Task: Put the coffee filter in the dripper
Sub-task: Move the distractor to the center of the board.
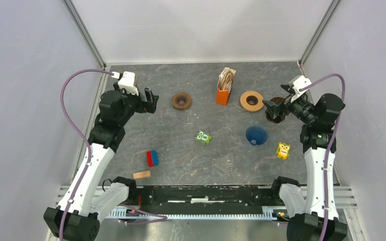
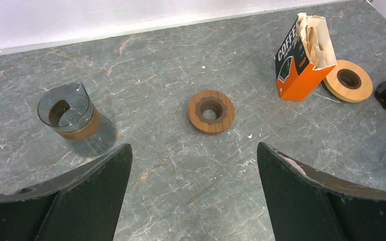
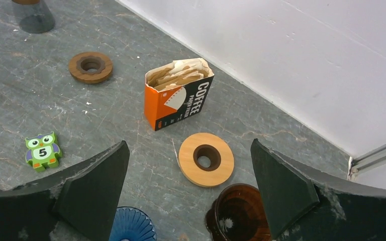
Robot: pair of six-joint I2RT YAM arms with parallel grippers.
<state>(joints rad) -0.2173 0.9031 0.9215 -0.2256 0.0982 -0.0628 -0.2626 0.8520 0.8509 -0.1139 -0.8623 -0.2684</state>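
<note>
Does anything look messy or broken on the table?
Yes: the orange coffee filter box, beside the light wooden ring, has its top ripped open, and the paper filters poke out crumpled and uneven.

1. The table (image 1: 181, 145) is dark grey, marbled with pale and rust-tinted veins.
2. The filter box (image 3: 178, 103) is orange with a black panel and white lettering. The filters (image 3: 176, 73) in it are pale cream.
3. The dark ring (image 2: 198, 118) is deep brown wood, and the tan ring (image 3: 188, 160) is light, honey-coloured wood.
4. The blue dripper (image 1: 257, 135) is deep blue with fine ribs. The brown dripper (image 3: 238, 216) is translucent dark amber-brown.
5. The green owl block (image 3: 41, 151) carries a white patch with a black 5. The yellow owl block (image 1: 283, 150) has dark markings.
6. The two-tone block (image 1: 152, 158) is half red, half blue, and the wood block (image 1: 141, 174) is plain tan.
7. The carafe (image 2: 70, 113) is smoky grey glass with a brown band.
8. The left gripper (image 2: 193, 148) and right gripper (image 3: 189, 142) are matt black.
</note>
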